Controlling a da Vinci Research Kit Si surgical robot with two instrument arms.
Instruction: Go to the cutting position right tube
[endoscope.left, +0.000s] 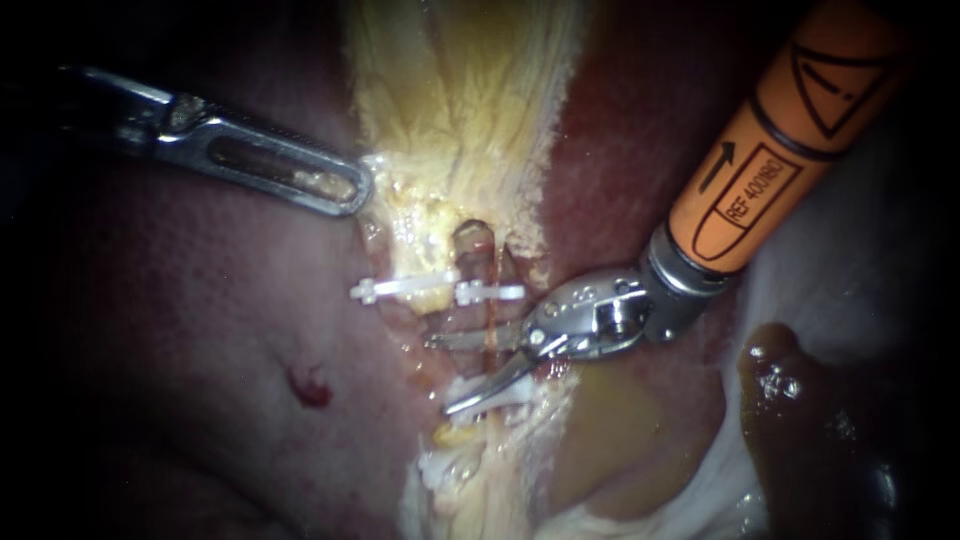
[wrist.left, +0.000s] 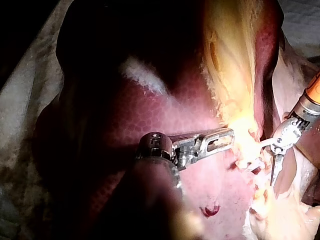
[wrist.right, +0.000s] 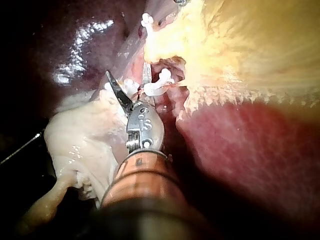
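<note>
Broadly, the liver (endoscope.left: 200, 380) fills the endoscope view, dark red from 7 round to 11 o'clock and again at 2 o'clock. The gallbladder (endoscope.left: 460, 100), pale yellow and fibrous, runs from 12 o'clock down to centre.

Right instrument (endoscope.left: 440, 375) enters from 2 o'clock with an orange sleeve and ends in two thin blades just below centre. The blades stand apart in a moderate V, gripping nothing. Left instrument (endoscope.left: 355, 190) enters from 10 o'clock. Its jaws lie together on the gallbladder's fringe, toward 11 o'clock from centre, apparently pinching it taut.

Right tube (endoscope.left: 490, 318) runs 12-to-6 at centre with a reddish streak along it, between an upper clip (endoscope.left: 490, 293) and a lower clip (endoscope.left: 515, 392). The upper blade crosses it partway between the clips. The lower blade lies against the lower clip. So the tube sits inside the open V, which I judge to be at or very near the cutting position.

Left tube (endoscope.left: 425, 303), already cut through, lies just beside it, toward 9 o'clock, under its own clip (endoscope.left: 395, 289).

Hazards, as I judge them:
- The lower blade could shear or dislodge the lower clip if shut there.
- If the left instrument lost its hold, the tube would slacken and shift within the blades.
- A deep bite would reach the liver behind the tips.
</note>
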